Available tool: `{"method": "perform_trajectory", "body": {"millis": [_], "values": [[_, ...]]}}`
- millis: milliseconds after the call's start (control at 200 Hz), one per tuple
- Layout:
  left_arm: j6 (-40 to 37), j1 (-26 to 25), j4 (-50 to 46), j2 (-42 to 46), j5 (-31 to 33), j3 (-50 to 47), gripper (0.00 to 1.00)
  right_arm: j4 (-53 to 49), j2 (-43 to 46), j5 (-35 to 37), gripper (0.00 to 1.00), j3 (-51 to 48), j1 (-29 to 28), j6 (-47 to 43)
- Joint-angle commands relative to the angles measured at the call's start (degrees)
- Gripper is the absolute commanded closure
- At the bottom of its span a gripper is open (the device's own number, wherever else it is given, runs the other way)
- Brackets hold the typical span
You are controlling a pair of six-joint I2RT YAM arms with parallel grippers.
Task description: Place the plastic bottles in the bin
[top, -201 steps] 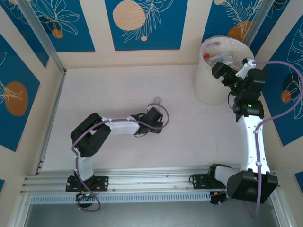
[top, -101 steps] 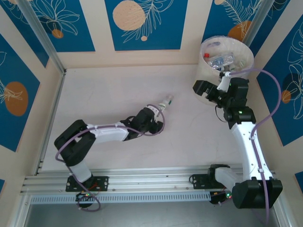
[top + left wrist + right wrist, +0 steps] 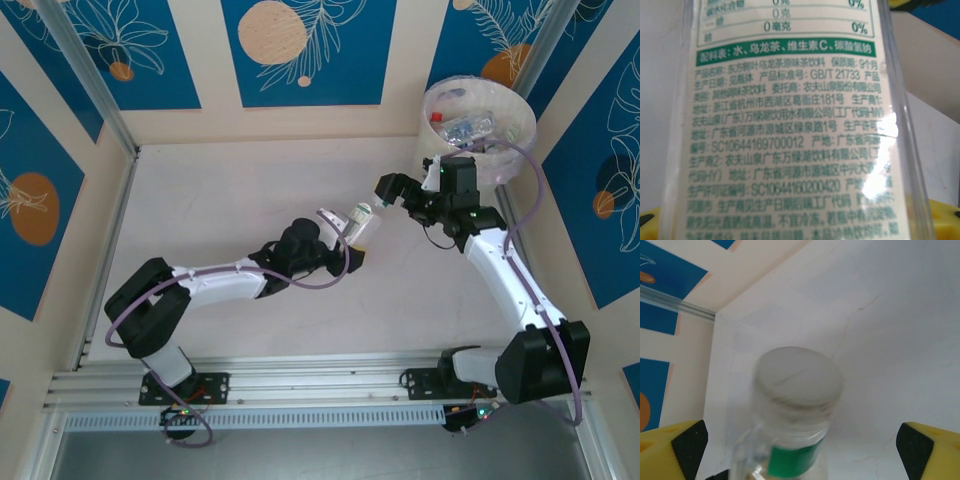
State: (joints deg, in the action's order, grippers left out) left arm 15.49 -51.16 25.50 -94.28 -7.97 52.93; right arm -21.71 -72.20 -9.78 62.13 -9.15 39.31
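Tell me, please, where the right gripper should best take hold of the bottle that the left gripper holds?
Probably the shoulder just below the pale cap, coming in from the cap end. The left gripper clasps the bottle around its labelled body, leaving that end free, and the cap points at the right gripper, whose open fingers stand either side of it.

light bright/even | shadows soft | wrist cams blurry | glare on bottle (image 3: 874,192)

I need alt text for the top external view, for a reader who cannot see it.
The left gripper holds a bottle out toward the open right gripper. The bin, at the far right, has other bottles inside.
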Motion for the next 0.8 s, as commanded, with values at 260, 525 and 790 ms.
{"method": "perform_trajectory", "body": {"millis": [260, 525, 790], "values": [[-0.8, -0.8, 2.6, -0.9, -2.4, 2.2, 0.55, 5.3, -3.1, -8.0, 0.47, -0.4, -0.6, 1.3], [-0.7, -0.8, -0.4, -0.8, -3.1, 3.8, 0.37, 4.2, -0.6, -7.3, 0.85, 0.7, 0.3, -3.5], [-0.6, -0.4, 3.9, 1.0, -3.5, 1.6, 0.00, 1.8, 2.7, -2.5, 1.00, 3.2, 2.7, -7.8]]}}
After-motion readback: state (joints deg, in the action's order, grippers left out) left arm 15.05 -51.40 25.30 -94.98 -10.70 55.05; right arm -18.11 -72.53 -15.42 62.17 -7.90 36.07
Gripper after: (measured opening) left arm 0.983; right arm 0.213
